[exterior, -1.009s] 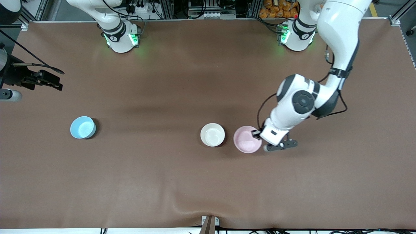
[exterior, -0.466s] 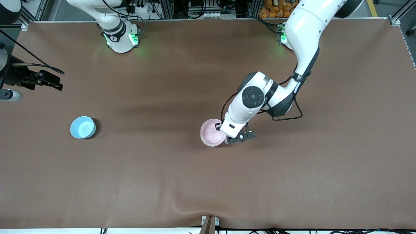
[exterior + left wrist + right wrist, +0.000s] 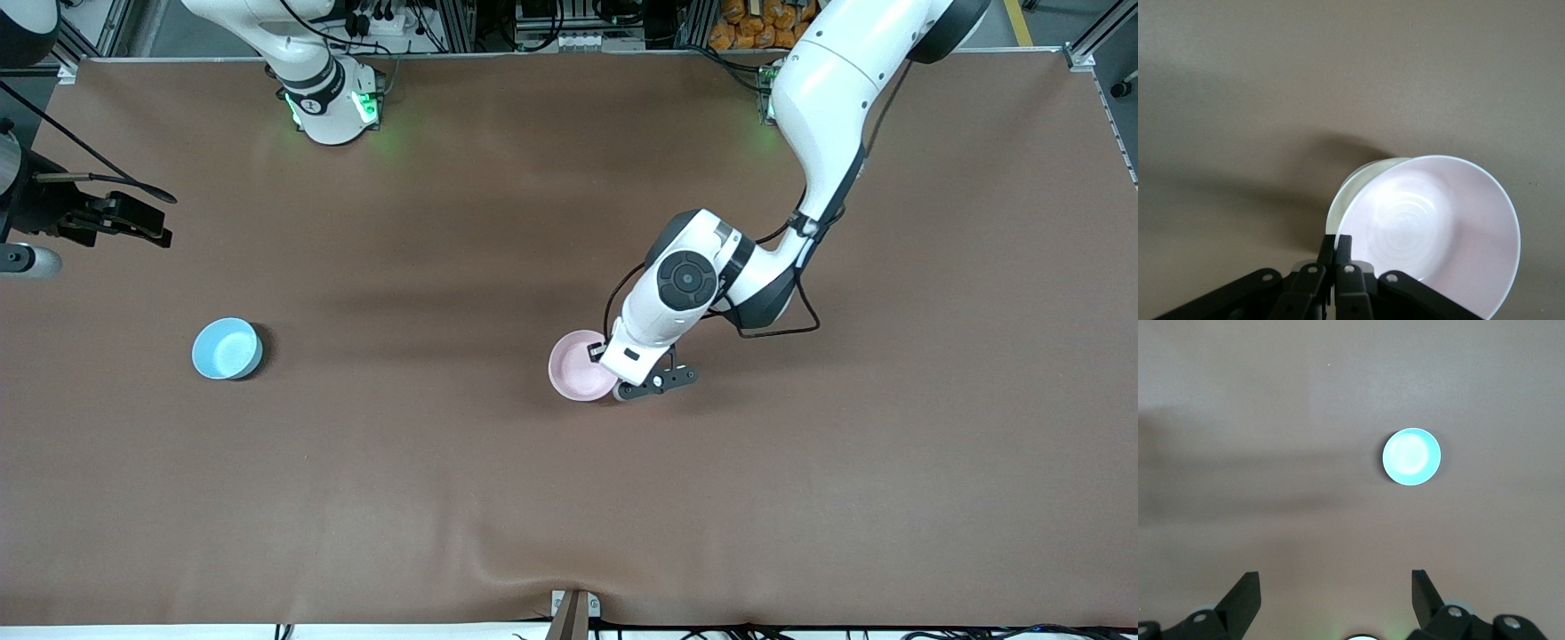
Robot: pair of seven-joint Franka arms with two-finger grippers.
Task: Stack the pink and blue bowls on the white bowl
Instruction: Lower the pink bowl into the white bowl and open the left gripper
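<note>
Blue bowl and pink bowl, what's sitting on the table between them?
Nothing: in the front view only bare brown table lies between the blue bowl and the pink bowl.

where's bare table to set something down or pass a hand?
Bare: the stretch between the blue bowl and the pink bowl; also the strip nearer the front camera. Crowded: the left pincer, shut on the pink bowl's rim over the white bowl.
</note>
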